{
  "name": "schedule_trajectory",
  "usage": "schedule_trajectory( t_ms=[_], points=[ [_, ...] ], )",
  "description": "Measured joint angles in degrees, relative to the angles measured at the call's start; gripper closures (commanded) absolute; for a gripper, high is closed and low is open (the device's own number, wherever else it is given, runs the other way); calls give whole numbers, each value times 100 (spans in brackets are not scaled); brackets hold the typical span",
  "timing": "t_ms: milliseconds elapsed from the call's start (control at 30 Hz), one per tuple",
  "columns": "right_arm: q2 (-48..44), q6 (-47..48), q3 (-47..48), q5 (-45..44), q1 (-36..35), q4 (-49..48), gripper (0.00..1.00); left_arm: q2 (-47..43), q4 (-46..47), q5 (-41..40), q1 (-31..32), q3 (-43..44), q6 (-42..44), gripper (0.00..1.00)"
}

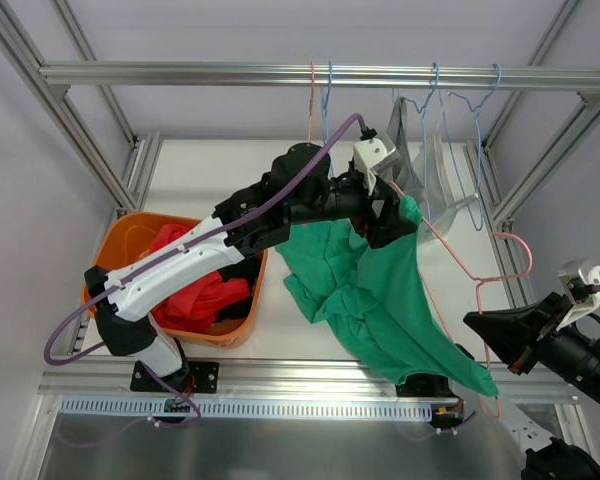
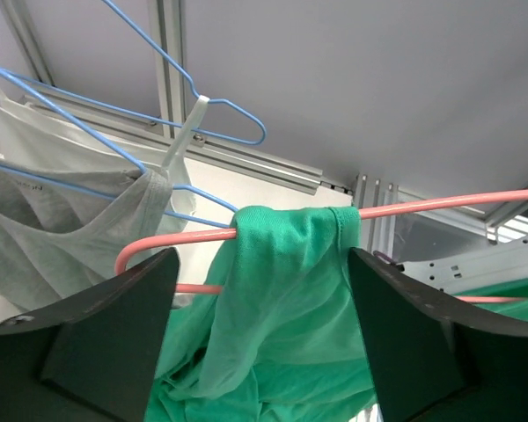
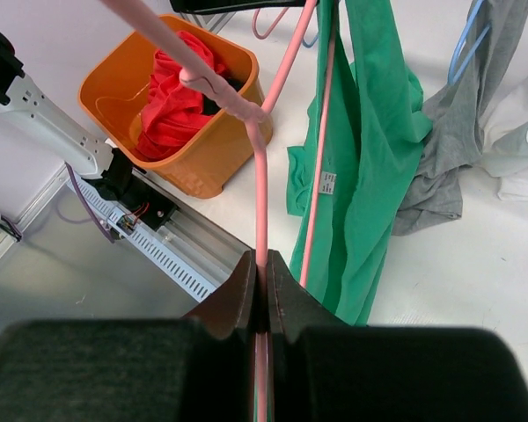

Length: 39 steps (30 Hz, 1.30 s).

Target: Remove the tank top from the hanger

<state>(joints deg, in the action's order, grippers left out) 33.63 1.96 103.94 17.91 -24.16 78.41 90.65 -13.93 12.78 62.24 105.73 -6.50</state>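
Green tank top (image 1: 380, 290) hangs by both straps over the pink hanger (image 2: 440, 204), and the rest of it spills down in a heap of folds toward the white table. The left gripper (image 2: 264, 290) is right up at one strap. Its jaws are spread wide, one finger on either side of the draped fabric, and neither one visibly pinches it. Over on the other side, the right gripper (image 3: 262, 268) has its jaws pressed together on the pink hanger's wire and holds the frame out at a slant. The wrist view looks straight down that wire, with green cloth trailing beside it. Behind the strap, a grey tank top (image 2: 62, 229) sits on a blue hanger (image 2: 141, 38) up at the aluminium rail (image 1: 230, 73). Off to the left, the orange bin (image 1: 130, 222) holds a bundle of red clothing (image 1: 195, 295), well apart from the action.
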Motion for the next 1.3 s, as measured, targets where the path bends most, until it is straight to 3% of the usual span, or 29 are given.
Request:
schedule_trajectory(
  t_ms=[33,67,133,233,300,367,500,767,967,1167,1300],
  points=[
    [0,2,31,-4,-2,46,100,26,0,-9,9,0,15,27],
    [2,2,68,-7,-7,85,100,48,0,-13,11,0,39,41],
    [4,2,144,-11,-15,125,100,59,2,-48,44,0,85,53],
    [11,7,247,-11,-33,142,100,59,66,-111,44,-2,136,82],
    [13,11,286,-15,-37,142,100,59,114,-142,44,-2,170,91],
    [13,24,284,-66,-39,144,100,57,155,-170,44,-4,199,91],
    [11,83,79,-234,-52,122,100,-39,203,-463,44,-186,192,100],
    [-278,310,-861,28,-55,90,100,-431,201,-2496,46,-671,-59,100],
    [-1032,367,-778,356,-55,68,100,-553,216,-3145,46,-791,-313,100],
    [-1639,321,-778,92,-57,-345,100,-750,256,-1926,46,-1338,-483,100],
    [-2201,122,-2146,31,-59,-1961,100,-1025,455,-186,50,-2013,-520,100]
  ],
)
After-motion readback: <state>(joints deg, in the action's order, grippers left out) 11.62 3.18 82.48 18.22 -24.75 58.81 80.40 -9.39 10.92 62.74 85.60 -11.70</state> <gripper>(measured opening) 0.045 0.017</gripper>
